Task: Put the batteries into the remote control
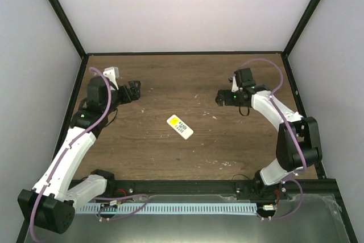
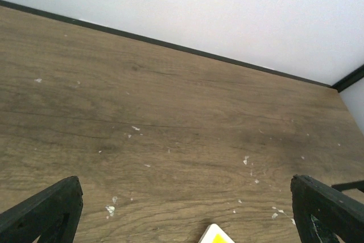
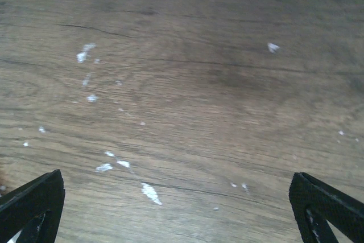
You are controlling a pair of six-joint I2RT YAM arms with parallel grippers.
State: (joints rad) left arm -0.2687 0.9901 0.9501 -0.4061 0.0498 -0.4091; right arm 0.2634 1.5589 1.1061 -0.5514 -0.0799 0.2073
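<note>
The remote control point(image 1: 180, 127) lies flat in the middle of the wooden table, face up with its yellow sticker showing, set at a diagonal. One corner of it shows at the bottom edge of the left wrist view point(image 2: 216, 235). My left gripper point(image 1: 133, 91) hovers at the back left, open and holding nothing, its fingers spread wide over bare wood point(image 2: 183, 197). At the back right, my right gripper point(image 1: 222, 98) is also open and holds nothing point(image 3: 176, 197). Both stand well apart from the remote. The batteries are out of view.
Small white crumbs point(image 3: 151, 193) are scattered over the wood point(image 1: 211, 115). A black frame point(image 1: 182, 53) and white walls close the table at the back and both sides. The arms' bases and a rail point(image 1: 187, 189) run along the near edge.
</note>
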